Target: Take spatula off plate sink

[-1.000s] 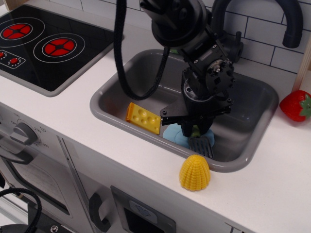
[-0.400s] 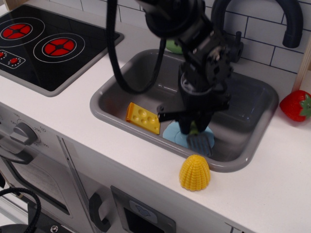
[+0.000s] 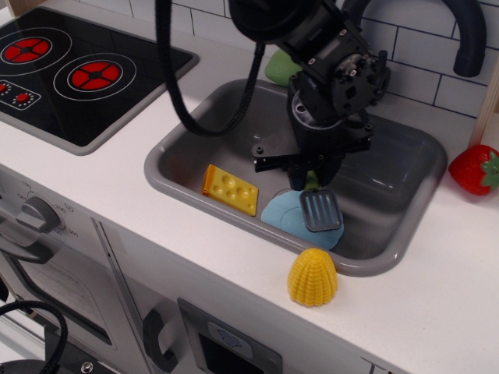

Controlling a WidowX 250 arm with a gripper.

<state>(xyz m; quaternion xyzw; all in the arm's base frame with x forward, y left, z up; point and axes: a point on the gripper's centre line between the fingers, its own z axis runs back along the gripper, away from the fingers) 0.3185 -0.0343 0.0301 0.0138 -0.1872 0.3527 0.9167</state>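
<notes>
The grey sink (image 3: pixel 195 136) is set in the white counter. My gripper (image 3: pixel 310 180) hangs over its front middle, shut on the lime-green handle of the spatula (image 3: pixel 319 209). The spatula's dark grey slotted blade hangs down, lifted just above the light-blue plate (image 3: pixel 284 214), which lies on the sink floor near the front wall. Most of the handle is hidden by my fingers.
A yellow cheese wedge (image 3: pixel 230 189) lies in the sink left of the plate. A yellow corn cob (image 3: pixel 313 276) stands on the counter in front of the sink. A strawberry (image 3: pixel 475 169) sits at right, a green lump (image 3: pixel 282 68) behind the sink, the faucet (image 3: pixel 460 31) at back, the stovetop (image 3: pixel 70 74) at left.
My gripper has risen with the spatula; the blade has come up off the plate. More of the plate now shows.
</notes>
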